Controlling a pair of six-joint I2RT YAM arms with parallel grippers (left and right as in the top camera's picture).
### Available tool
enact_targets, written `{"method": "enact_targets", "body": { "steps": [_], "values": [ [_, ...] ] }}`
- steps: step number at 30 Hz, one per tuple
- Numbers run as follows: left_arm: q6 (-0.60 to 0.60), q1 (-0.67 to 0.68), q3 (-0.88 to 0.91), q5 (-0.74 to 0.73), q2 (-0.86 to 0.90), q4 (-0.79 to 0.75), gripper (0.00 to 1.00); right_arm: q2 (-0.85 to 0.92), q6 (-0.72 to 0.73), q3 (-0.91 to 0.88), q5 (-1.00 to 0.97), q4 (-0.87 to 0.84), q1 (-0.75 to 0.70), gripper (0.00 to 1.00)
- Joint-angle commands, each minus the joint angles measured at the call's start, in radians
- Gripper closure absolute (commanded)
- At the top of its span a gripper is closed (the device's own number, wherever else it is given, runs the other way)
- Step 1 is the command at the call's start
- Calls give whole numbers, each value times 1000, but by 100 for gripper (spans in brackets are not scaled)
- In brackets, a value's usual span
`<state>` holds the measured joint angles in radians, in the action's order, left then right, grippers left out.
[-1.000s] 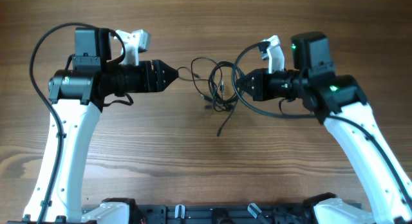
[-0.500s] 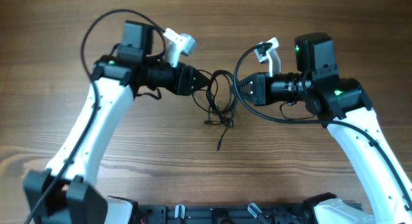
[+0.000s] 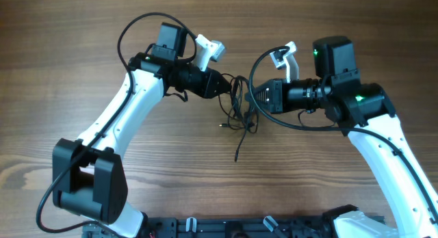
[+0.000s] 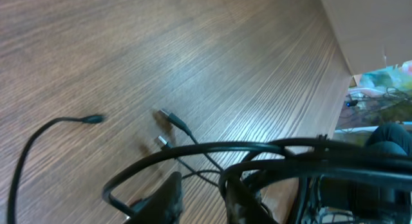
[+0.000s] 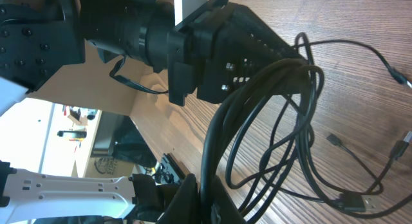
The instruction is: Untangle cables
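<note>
Between the two grippers, above the middle of the table (image 3: 205,33), hang the cables (image 3: 241,109). They are thin, glossy black wires looped into a loose, uneven coil, and one strand trails toward the near edge with its end lying on the wood. In the left wrist view the cables (image 4: 257,153) sweep across in smooth round arcs. Below them, two small plugs (image 4: 166,113) with flat silvery tips lie on the table. In the right wrist view the cables (image 5: 283,121) form long overlapping ovals.

The right gripper (image 3: 254,96) is matt black and blocky, and its fingers are pressed together on a bunch of strands. In its own camera the right gripper (image 5: 201,201) has the wires rising straight out of its closed tips. The left gripper (image 3: 226,87), a tapering black wedge, meets the coil from the left. Its fingers (image 4: 170,198) stand a little apart with thin strands crossing just ahead of the gap, but whether they pinch any strand I cannot tell.

The table is brown with a fine, straight wood grain and a soft sheen. Past its far edge in the left wrist view stands a pale panel (image 4: 373,31), with blurred, colourful clutter beyond it.
</note>
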<state>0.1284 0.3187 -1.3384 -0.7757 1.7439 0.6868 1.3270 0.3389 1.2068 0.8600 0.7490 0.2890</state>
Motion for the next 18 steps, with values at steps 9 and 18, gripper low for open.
{"method": "enact_targets", "body": {
  "steps": [9,18],
  "values": [
    [-103,108,-16,113,57,-83,78,-11,-16,20,-5,15,0,95],
    [-373,26,-42,684,-56,59,96,-8,145,-2,-721,254,0,96]
  ]
}}
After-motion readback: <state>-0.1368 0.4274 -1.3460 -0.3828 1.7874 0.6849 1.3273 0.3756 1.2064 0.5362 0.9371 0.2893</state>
